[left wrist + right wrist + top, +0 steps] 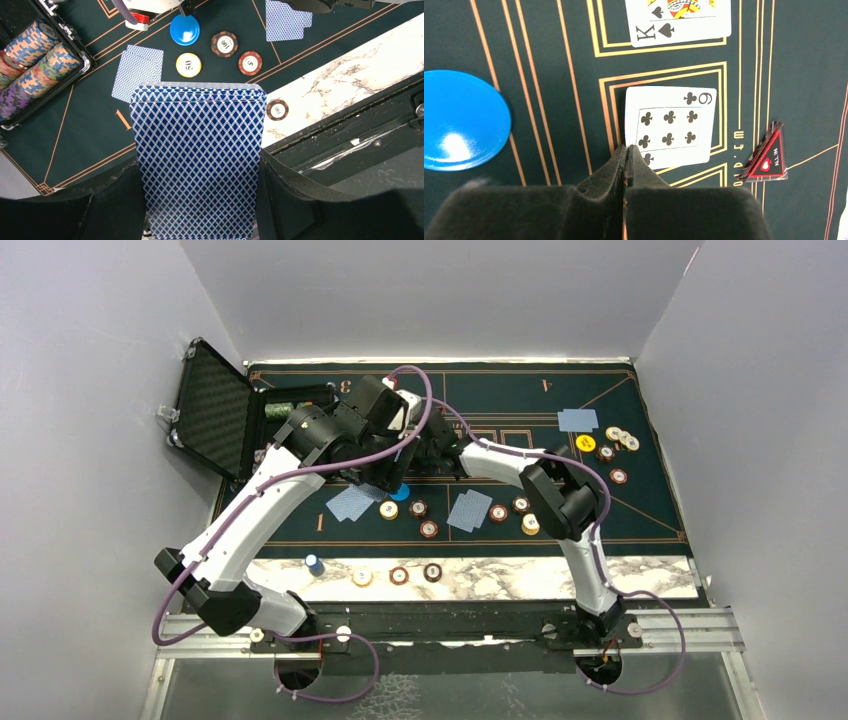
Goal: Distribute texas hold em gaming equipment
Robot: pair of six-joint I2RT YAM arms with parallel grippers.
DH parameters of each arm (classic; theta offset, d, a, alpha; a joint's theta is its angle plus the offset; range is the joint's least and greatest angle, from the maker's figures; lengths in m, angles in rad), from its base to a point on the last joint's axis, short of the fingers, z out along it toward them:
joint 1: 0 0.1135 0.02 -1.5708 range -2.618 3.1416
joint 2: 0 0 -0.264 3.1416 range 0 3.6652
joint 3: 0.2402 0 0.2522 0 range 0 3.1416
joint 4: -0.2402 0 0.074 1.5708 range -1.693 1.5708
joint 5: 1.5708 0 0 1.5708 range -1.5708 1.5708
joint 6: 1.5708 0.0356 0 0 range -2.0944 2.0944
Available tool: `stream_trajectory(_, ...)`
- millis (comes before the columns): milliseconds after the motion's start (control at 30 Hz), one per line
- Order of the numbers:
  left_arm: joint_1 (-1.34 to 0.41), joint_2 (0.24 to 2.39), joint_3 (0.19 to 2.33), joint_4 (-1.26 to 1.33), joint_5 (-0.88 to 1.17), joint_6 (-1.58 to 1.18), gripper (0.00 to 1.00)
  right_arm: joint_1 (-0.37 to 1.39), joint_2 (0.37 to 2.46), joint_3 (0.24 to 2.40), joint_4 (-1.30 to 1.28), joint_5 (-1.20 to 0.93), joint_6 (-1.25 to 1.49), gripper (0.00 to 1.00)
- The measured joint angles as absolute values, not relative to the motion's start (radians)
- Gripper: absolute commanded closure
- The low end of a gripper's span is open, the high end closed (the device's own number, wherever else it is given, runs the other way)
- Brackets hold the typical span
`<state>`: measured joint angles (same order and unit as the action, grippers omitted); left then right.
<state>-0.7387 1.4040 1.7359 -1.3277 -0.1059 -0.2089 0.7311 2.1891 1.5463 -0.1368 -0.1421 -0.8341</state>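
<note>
Grey walls (90, 360) (plain), marbled tabletop (520, 578).

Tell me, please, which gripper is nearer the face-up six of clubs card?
Right. The right gripper, shut, sits at the corner of the six of clubs card; the left gripper, clamping the blue-backed card deck, is farther off.
</note>
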Motion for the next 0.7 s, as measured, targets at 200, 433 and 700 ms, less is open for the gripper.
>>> stream_trajectory(200,-0.734,1.404,1.739,-1.331,-0.105,-0.197,1.00,0.731,2.208,1.571,-0.121,-0.139,-0.837,0.51)
stream_trajectory(433,-0.734,1.409,1.739,-1.328,-0.101,-0.172,1.00,0.703,2.045,1.497,-0.210,-0.096,-0.577,0.29)
stream_trajectory(700,-0.799,1.488,1.706,-1.260,-0.100,-0.121,1.00,0.302,1.586,1.428,-0.410,-0.371,0.001,0.24)
